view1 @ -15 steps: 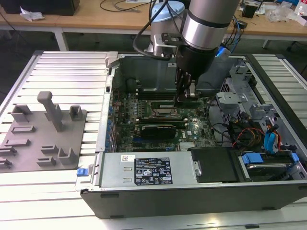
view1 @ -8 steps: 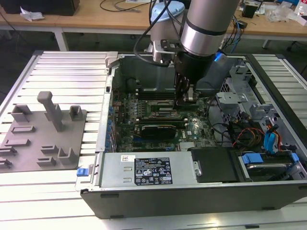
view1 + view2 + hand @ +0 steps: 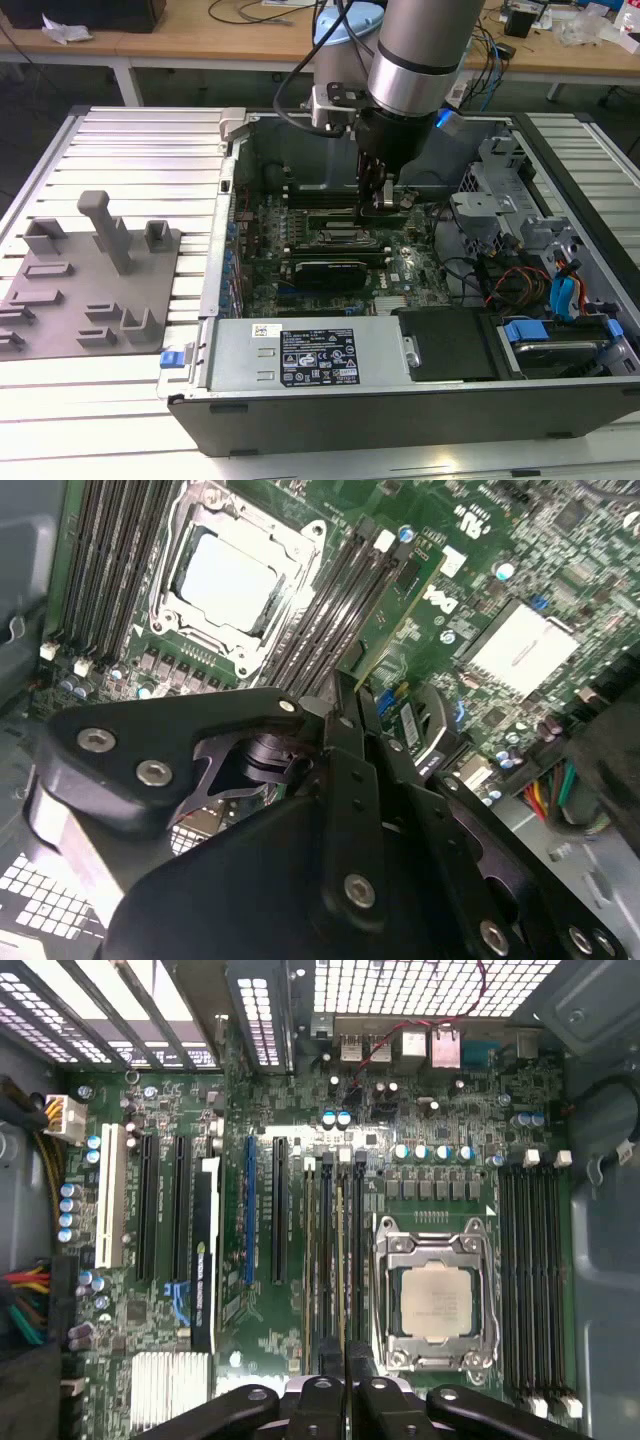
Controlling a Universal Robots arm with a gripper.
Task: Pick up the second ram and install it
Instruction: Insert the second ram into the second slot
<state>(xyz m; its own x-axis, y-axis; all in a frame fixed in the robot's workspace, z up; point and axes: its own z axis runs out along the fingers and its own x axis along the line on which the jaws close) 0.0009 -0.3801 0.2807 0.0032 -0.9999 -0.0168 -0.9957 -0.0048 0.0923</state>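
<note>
Gripper (image 3: 375, 705) clamped on second ram (image 3: 400, 620): thin green stick, standing on edge w/ black slots (image 3: 330, 610) beside CPU socket (image 3: 235, 580).

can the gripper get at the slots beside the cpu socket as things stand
Probably yes: the case lies open, and the gripper, shut on the second ram, hangs over the slots beside the CPU socket, with nothing visible between them.

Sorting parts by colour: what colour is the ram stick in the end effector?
Green, seen best in the second wrist view: the ram stick.
</note>
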